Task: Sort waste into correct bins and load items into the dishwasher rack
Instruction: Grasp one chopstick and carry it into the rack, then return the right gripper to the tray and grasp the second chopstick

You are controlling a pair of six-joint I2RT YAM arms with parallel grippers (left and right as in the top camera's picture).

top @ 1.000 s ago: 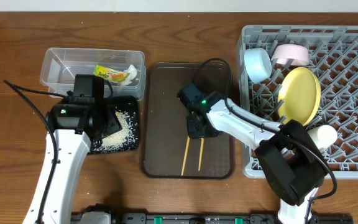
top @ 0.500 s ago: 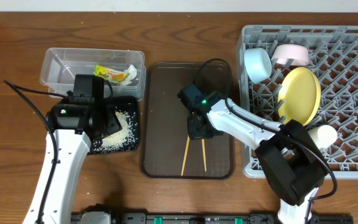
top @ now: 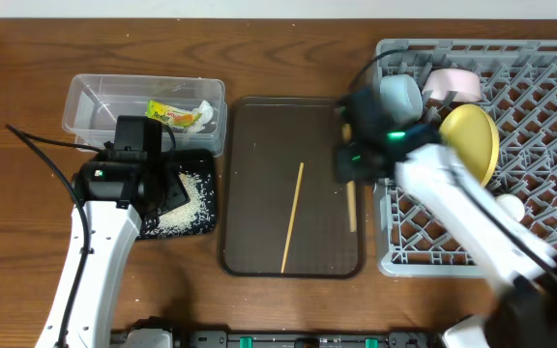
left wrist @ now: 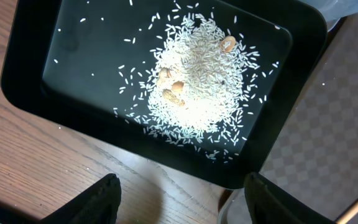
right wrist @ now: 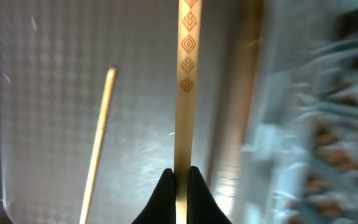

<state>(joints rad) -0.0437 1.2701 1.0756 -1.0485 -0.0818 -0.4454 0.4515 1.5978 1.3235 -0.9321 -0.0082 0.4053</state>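
Observation:
My right gripper (top: 350, 174) is shut on one wooden chopstick (top: 351, 207), which shows patterned in the right wrist view (right wrist: 185, 81), held above the right edge of the brown serving tray (top: 259, 121). The other chopstick (top: 293, 217) lies on that tray and also shows in the right wrist view (right wrist: 98, 143). The grey dishwasher rack (top: 549, 126) holds a yellow plate (top: 472, 145), a light blue bowl (top: 401, 97), a pink bowl (top: 457, 82) and a pale cup (top: 506, 208). My left gripper (left wrist: 179, 202) is open over the black tray (left wrist: 36, 68) of rice (left wrist: 197, 93). The wrapper (top: 177, 116) lies in the clear tub (top: 90, 97).
The brown serving tray lies between the two bins and the rack. A few nut pieces (left wrist: 176, 90) sit in the rice. The black tray (top: 201, 198) lies just in front of the clear tub. Bare wooden table runs along the front.
My right gripper has lifted one chopstick off the serving tray and swung it right, towards the rack. The other chopstick stays on the tray. The left arm has not moved.

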